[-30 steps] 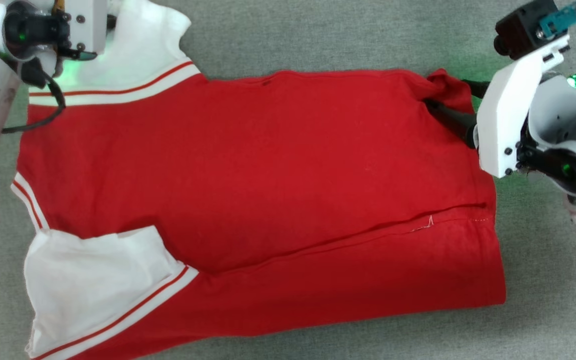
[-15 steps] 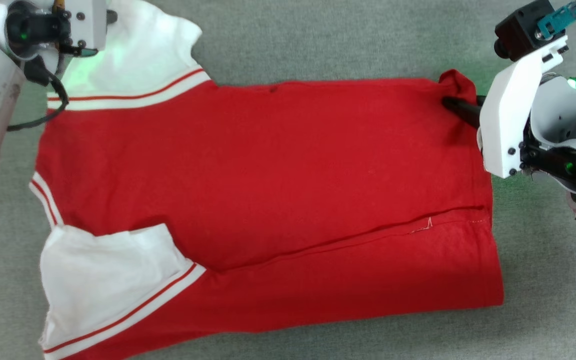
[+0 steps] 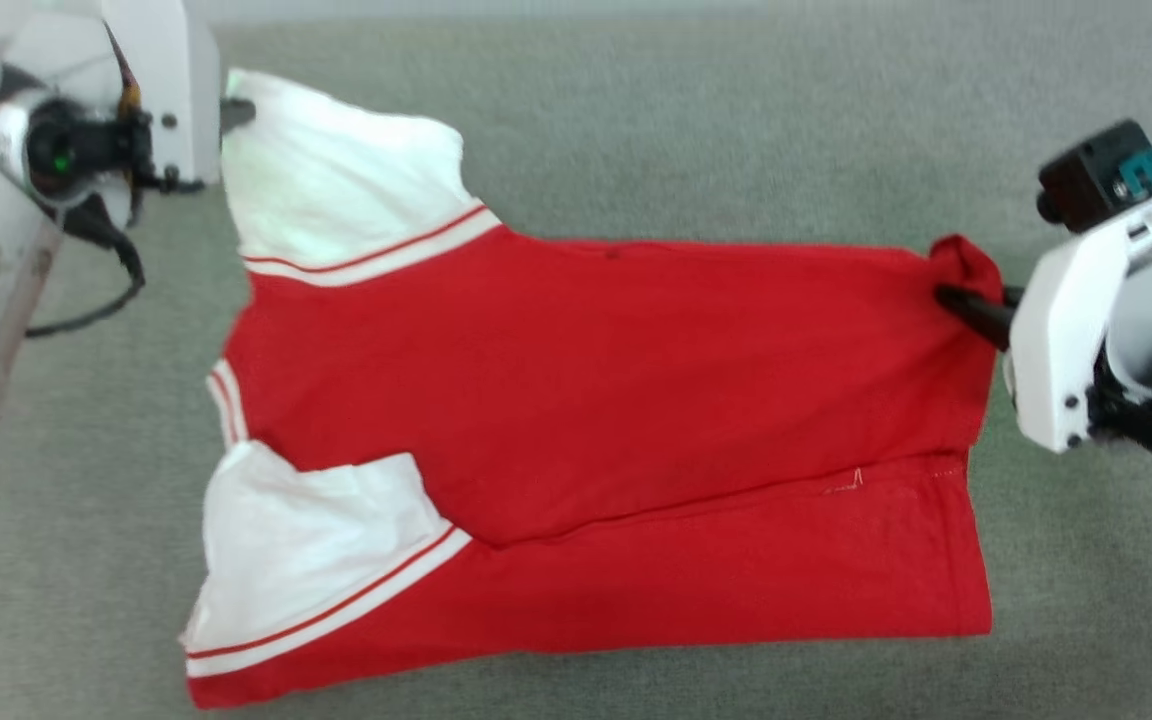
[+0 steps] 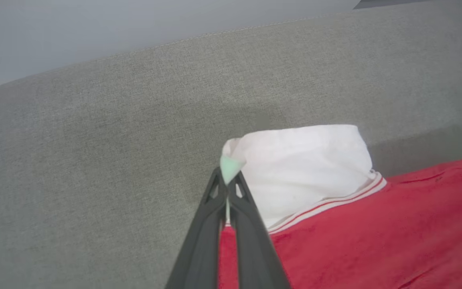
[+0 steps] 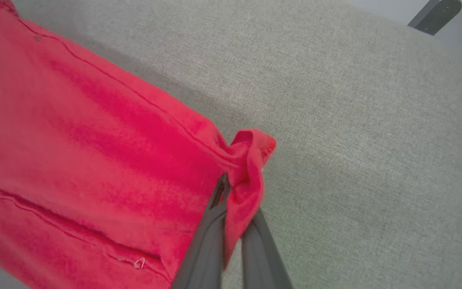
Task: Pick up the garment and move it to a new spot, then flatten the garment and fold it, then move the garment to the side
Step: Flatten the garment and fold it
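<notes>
Your light is soft and even, bright enough, with no hard shadows. In the head view, motion blur smears the garment [image 3: 616, 400] and the grey cloth [image 3: 736, 120] around it, so every edge is soft. The garment's white sleeve [image 3: 336, 190], at its far left, is nearly blown out and carries a pale green cast next to the green lamp [image 3: 61, 160]. In the left wrist view the pinched sleeve tip is tinted green, a faint shadow lies just beyond the garment, the cloth's far edge bows, and the left fingers [image 4: 203, 241] are out of focus. In the right wrist view a soft shadow band runs along the garment's far edge. There the red is oversaturated and blurred, and the right fingers [image 5: 209, 245] are soft too.
</notes>
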Robot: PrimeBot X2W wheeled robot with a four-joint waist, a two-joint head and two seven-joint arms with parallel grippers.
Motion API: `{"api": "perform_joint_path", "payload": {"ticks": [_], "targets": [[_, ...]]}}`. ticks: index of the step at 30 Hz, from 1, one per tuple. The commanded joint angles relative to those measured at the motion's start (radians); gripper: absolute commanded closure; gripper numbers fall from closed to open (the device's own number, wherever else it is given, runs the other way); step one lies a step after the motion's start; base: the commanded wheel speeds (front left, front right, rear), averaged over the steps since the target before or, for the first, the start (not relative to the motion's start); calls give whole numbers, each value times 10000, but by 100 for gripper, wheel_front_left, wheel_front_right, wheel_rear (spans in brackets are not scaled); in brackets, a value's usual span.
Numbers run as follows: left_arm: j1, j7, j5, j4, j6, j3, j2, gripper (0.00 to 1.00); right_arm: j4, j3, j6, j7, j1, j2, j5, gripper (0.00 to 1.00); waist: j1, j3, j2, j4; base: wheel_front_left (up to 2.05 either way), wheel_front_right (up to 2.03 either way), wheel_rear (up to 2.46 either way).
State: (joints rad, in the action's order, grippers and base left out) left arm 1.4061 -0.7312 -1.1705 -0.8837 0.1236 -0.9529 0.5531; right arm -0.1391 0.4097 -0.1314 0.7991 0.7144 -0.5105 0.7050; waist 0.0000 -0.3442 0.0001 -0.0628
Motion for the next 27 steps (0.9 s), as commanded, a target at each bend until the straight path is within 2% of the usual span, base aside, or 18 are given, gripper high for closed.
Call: {"api": "perform_joint_path", "payload": {"ticks": [1, 4, 8, 13, 20, 25, 27], "targets": [[-250, -14, -51, 120, 35, -5, 131, 100, 103, -46, 16, -69, -258, -139, 110, 100, 0, 943, -1, 524, 0, 0, 0], [-710, -222, -153, 567, -62, -61, 488, 100, 386, -177, 16, -102, -775, -429, 222, 100, 0, 1380, -1, 683, 0, 0, 0], [-1500, -720, -370, 1476, -562, -141, 1041, 100, 836, -448, 16, -26, -1630, -694, 370, 100, 0, 1862, -1, 855, 0, 0, 0], [-2764, -1336, -600, 3429, -1608, -337, 1918, 100, 1427, -1023, 16, 125, -2881, -782, 448, 100, 0, 2158, -1, 1030, 0, 0, 0], [-4721, -1734, -1131, 6505, -3327, -599, 2997, 100, 2197, -1584, 16, 357, -4295, -450, 262, 100, 0, 2168, -1, 1072, 0, 0, 0], [-5768, -1832, -1508, 7785, -4202, -767, 3315, 100, 2468, -1645, 16, 727, -4915, -172, 191, 100, 0, 2068, -1, 990, 0, 0, 0], [-6011, -1813, -1510, 8011, -4381, -867, 3357, 100, 2557, -1624, 16, 883, -5023, -88, 146, 100, 0, 2019, -1, 943, 0, 0, 0]]}}
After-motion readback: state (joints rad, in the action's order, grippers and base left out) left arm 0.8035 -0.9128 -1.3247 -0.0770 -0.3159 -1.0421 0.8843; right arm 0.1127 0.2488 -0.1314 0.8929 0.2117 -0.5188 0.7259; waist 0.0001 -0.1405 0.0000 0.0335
